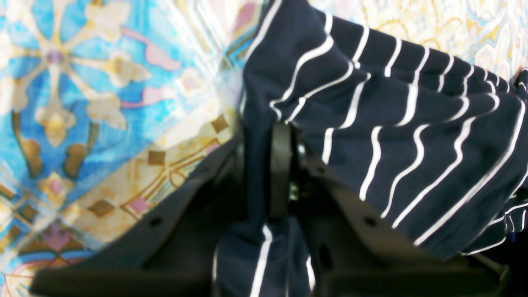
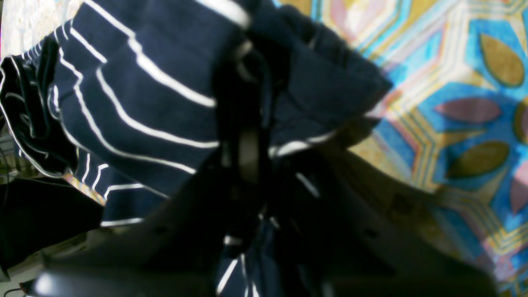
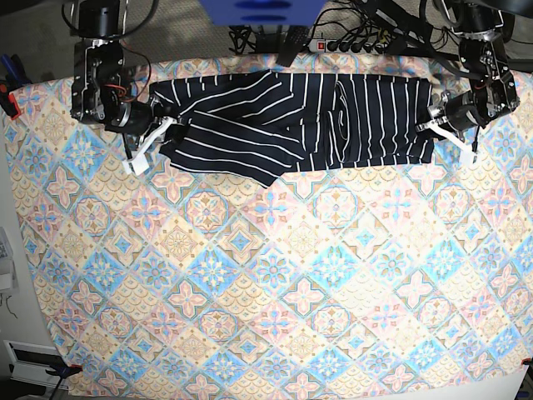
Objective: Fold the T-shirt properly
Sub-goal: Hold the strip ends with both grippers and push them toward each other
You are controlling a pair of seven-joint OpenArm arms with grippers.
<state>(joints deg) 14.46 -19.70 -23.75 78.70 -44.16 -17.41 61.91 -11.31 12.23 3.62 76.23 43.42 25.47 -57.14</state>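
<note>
The T-shirt (image 3: 291, 117), dark navy with thin white stripes, lies bunched and stretched sideways along the far edge of the table. At its right end in the base view, my left gripper (image 3: 435, 112) is shut on the fabric. The left wrist view shows the left gripper (image 1: 266, 140) pinching a fold of the T-shirt (image 1: 412, 144), lifted just off the cloth. At the shirt's left end my right gripper (image 3: 163, 117) grips the other corner. In the right wrist view the right gripper (image 2: 247, 140) has its fingers closed together on the T-shirt (image 2: 136, 95).
A pastel diamond-patterned tablecloth (image 3: 266, 275) covers the whole table. A power strip (image 3: 350, 46) and cables lie beyond the far edge, beside a blue object (image 3: 262, 10). A red clamp (image 3: 8, 102) holds the cloth at the left edge.
</note>
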